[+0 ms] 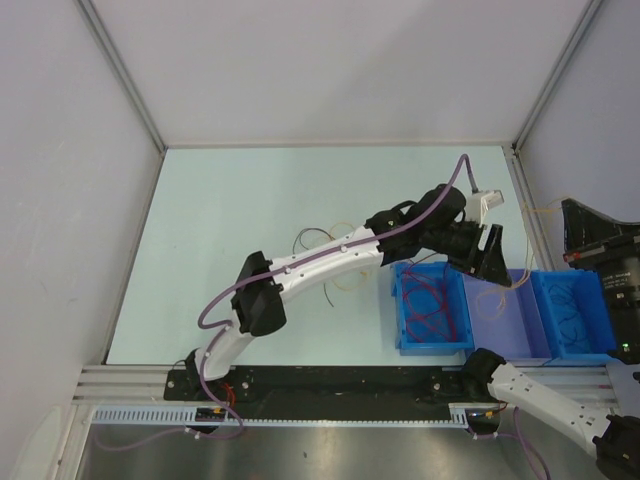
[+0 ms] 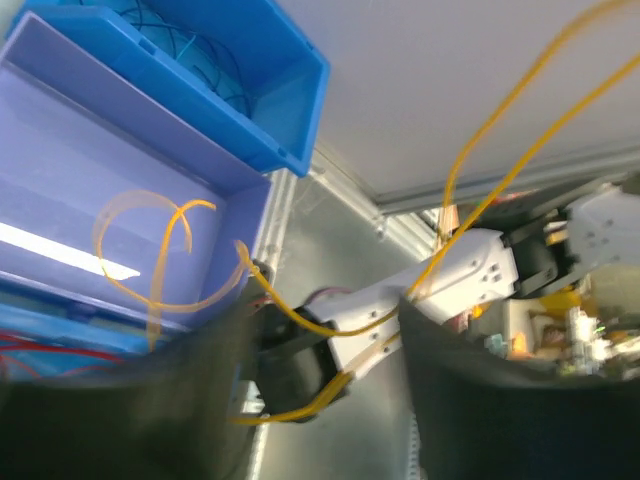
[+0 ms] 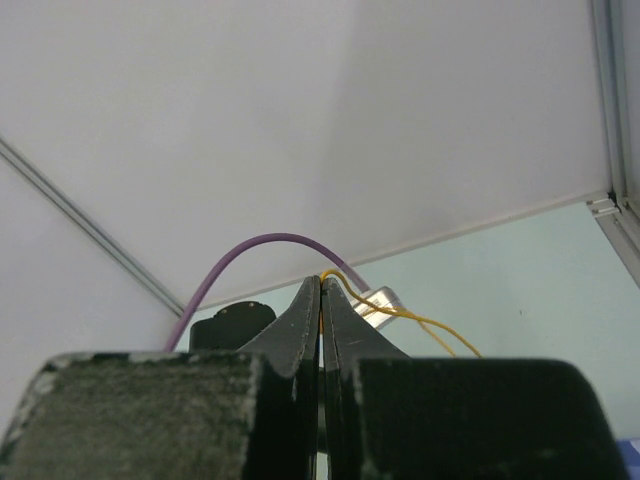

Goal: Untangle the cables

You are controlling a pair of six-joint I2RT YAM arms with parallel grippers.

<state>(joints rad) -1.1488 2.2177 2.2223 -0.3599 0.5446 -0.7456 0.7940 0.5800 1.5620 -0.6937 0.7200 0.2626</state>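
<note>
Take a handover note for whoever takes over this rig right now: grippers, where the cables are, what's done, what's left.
Left gripper: open, over the bins.
Right gripper: shut on the yellow cable.
Cables: the yellow cable is partly looped in the lavender bin. Red cables are in the left blue bin, and blue cables are in the right blue bin. A small tangle lies on the table.
Done: most colours sorted.
Left: get the yellow cable fully in, then separate the tangle.
</note>
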